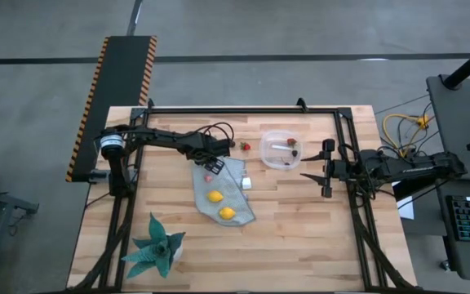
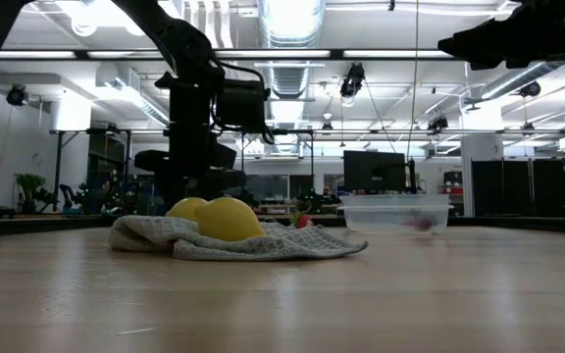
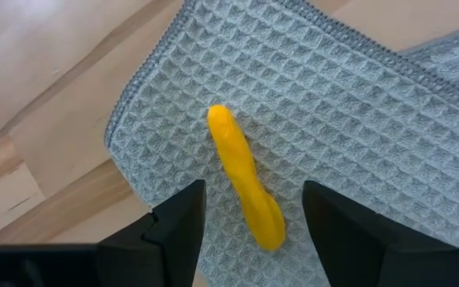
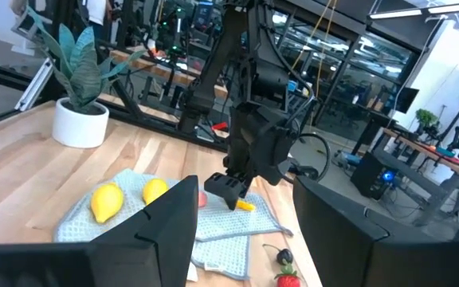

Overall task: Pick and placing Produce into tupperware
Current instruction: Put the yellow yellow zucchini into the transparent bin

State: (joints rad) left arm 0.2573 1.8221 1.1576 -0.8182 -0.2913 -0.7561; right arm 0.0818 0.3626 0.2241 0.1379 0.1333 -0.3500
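The yellow-orange stick (image 3: 245, 179) lies flat on the grey-blue waffle cloth (image 3: 357, 127), near that cloth's far corner, and the left gripper (image 3: 253, 215) hovers just above it with its two dark fingers spread, one on either side and neither touching; two lemons (image 1: 215, 196) (image 1: 228, 213) rest on the same cloth nearer the worktop's front edge — one close behind the other in the low view; a small pink piece (image 1: 208, 177) sits at the cloth's left edge. The clear tupperware (image 1: 269, 139) stands off the cloth toward the back edge of the worktop, with a few small red and dark pieces inside, and a red strawberry (image 1: 246, 147) lies just left of it. The right gripper (image 1: 325, 168) waits right of the tupperware, fingers apart; a teal spiky plant (image 1: 155, 247) stands at the front-left corner.
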